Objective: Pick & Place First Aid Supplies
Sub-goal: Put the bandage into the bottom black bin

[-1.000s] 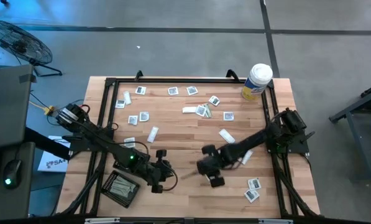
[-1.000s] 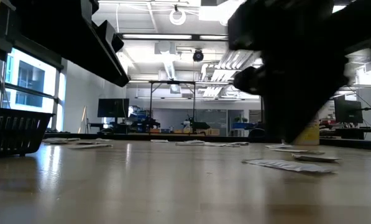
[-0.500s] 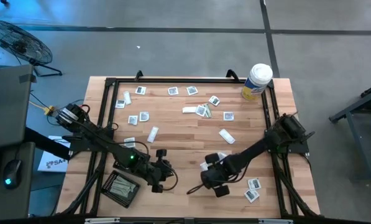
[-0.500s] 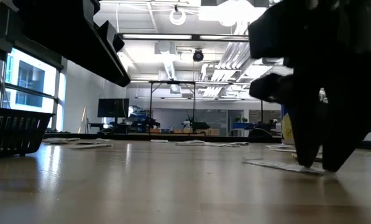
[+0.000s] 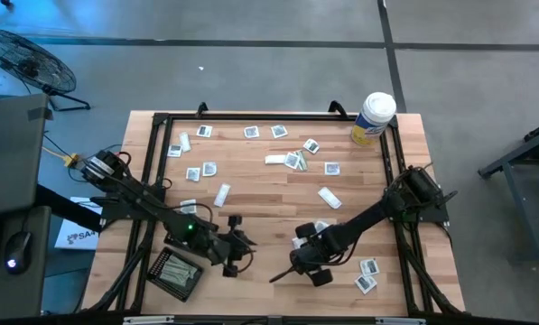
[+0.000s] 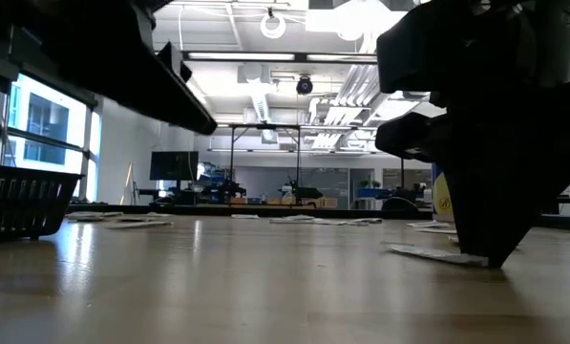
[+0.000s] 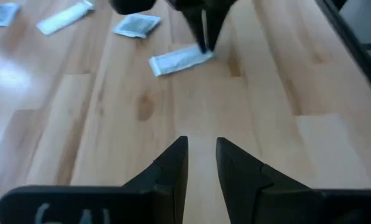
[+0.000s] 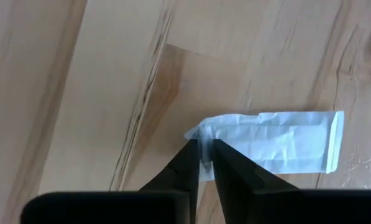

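The right end effector (image 8: 206, 154) is pinched on the end of a white strip wrapper (image 8: 278, 142) lying on the desk (image 5: 269, 190). Other packets (image 5: 296, 160) (most) remain scattered; the left end effector (image 7: 202, 155) waits, narrowly parted.

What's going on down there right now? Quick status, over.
Right gripper down on the table, fingers pinched on the end of a white strip packet. Left gripper empty, hovering nearby, fingers slightly apart. Nothing blocking the way.
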`<move>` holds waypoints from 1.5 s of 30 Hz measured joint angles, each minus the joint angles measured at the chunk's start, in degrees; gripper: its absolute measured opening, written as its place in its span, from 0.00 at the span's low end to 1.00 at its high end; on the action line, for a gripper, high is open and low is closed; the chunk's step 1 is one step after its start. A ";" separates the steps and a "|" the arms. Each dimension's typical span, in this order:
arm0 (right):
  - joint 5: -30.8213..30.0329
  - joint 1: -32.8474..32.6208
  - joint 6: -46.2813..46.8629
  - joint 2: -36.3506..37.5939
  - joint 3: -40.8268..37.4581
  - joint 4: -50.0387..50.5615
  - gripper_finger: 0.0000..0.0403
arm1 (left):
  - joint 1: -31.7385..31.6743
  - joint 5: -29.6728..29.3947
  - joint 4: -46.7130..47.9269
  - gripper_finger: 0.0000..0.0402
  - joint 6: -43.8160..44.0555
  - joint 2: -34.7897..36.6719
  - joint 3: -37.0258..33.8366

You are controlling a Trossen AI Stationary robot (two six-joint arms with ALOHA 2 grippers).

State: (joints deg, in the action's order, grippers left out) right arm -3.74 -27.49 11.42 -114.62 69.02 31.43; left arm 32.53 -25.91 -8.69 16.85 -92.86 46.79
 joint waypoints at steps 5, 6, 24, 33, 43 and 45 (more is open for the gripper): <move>-0.36 0.12 1.86 3.62 -0.60 -1.57 0.01 | -0.02 -2.00 -3.29 0.20 -2.44 0.00 -1.74; -0.93 0.11 2.37 4.45 -0.74 -1.85 0.01 | -0.02 -2.43 -4.24 0.20 -3.35 0.00 -1.76; 7.28 4.44 8.93 14.39 -0.53 -20.65 0.01 | -0.70 2.48 -19.73 0.50 -47.11 0.00 -1.76; 11.77 4.72 3.50 14.44 -0.49 -30.95 0.01 | -3.99 7.16 -21.29 0.52 -47.79 0.00 -1.76; 6.77 4.72 -1.57 14.45 -0.46 -34.36 0.01 | -5.18 14.64 -21.29 0.37 -47.75 -0.83 -1.80; 5.80 4.72 -2.65 14.46 -0.44 -34.24 0.02 | -5.22 14.83 -21.65 0.25 -44.89 -0.74 -1.76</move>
State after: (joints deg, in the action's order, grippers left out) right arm 2.06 -22.76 8.78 -100.16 68.58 -2.81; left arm 27.31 -11.09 -30.34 -28.04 -93.60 45.04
